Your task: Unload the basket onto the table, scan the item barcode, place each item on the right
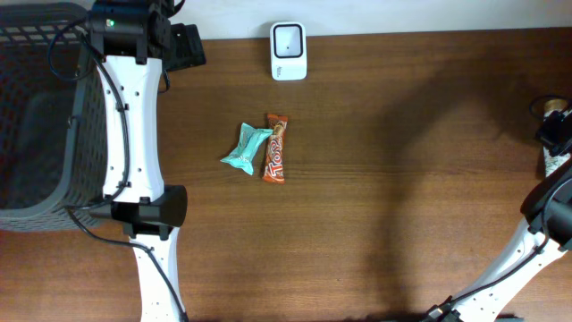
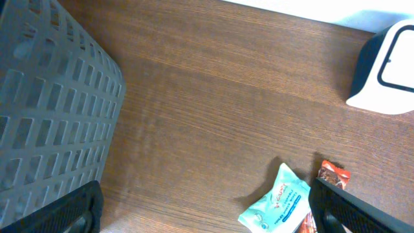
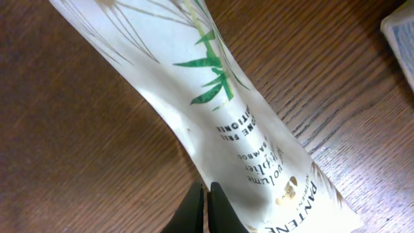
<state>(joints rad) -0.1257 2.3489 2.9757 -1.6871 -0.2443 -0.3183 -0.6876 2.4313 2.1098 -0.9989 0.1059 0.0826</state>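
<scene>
At the table's right edge lies a white Pantene sachet with green leaf print, also seen from overhead. My right gripper is shut, pinching the sachet's edge between its black fingertips; overhead it shows at the far right. No barcode shows on the sachet's visible side. The white scanner stands at the back middle of the table. My left gripper hangs open over bare wood near the back left, holding nothing.
A teal packet and an orange snack bar lie side by side mid-table; the teal packet sits near my left gripper's right finger. A grey mesh basket fills the left side. A pale box corner lies beside the sachet.
</scene>
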